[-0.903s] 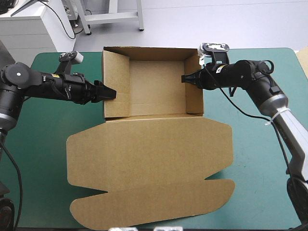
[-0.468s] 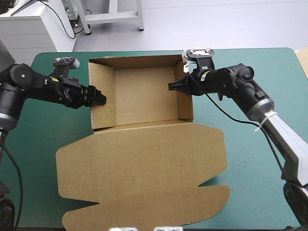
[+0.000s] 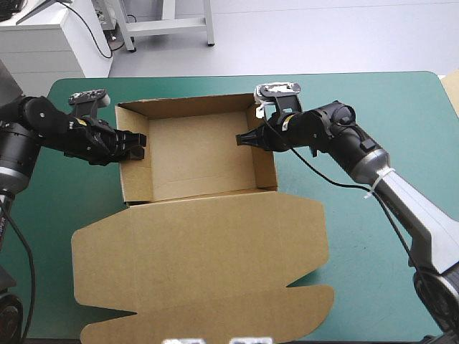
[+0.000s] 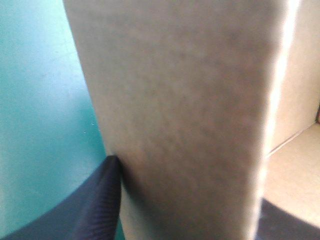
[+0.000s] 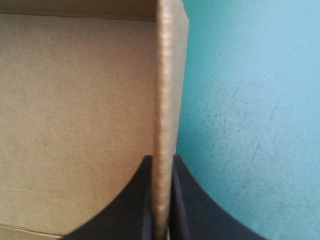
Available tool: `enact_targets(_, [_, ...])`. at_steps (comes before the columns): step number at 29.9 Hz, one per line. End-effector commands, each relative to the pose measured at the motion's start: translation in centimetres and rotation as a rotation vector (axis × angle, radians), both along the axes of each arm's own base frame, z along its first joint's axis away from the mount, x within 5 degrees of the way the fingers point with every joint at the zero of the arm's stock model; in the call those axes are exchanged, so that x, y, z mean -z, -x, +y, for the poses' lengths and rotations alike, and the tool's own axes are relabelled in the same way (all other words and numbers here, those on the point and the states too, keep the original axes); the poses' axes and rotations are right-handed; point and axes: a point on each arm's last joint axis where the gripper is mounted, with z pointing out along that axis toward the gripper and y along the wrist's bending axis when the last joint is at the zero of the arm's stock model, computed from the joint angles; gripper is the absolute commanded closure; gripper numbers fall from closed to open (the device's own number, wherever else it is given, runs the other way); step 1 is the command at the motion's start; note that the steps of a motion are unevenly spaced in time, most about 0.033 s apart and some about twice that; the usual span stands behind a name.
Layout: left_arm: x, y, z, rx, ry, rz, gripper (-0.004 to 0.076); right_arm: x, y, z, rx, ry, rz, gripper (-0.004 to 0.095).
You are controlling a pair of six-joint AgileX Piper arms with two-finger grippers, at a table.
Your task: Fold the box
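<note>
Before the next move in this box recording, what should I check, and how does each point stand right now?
1. The right gripper is clamped on the box's right wall: ok.
2. The left gripper is clamped on the left wall: ok.
3. Both side walls stand upright: ok.
4. The lid lies flat on the table: ok.
5. The lid's near edge stays inside the table's edge: cannot tell.
</note>
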Motion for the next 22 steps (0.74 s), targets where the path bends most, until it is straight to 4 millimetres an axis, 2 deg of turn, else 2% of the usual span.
enact_targets(1, [-1.0,0.6,-1.4,0.049,0.03,-0.019,0.055,-2.6,1.3,0.7,-0.02,-0.114,-0.03,0.0907])
enact_targets(4, [-0.6,0.5,-2.5,0.095,0.017,-0.018,0.0703,-2.5,1.3,0.7,-0.024,-0.103,-0.026,0.0907])
enact_targets(5, [-0.6,0.5,-2.7,0.101,0.0,-0.027,0.0729,-2.5,1.3,0.7,-0.026,-0.102,-0.027,0.0907])
enact_targets(15, [0.2,0.5,-2.1,0.058,-0.447,-0.055,0.0731,-2.1,1.3,0.0,-0.041,0.018,-0.044,0.0907])
enact_targets(17, [0.1,0.5,-2.3,0.038,-0.463,-0.065,0.0731,-2.0,1.2,-0.1,-0.04,0.038,-0.051,0.0907])
enact_targets(22, [-0.3,-0.2,-3.5,-0.003,-0.311,-0.145,0.0731,-1.9,1.0,-0.6,-0.028,0.095,-0.068,0.0908])
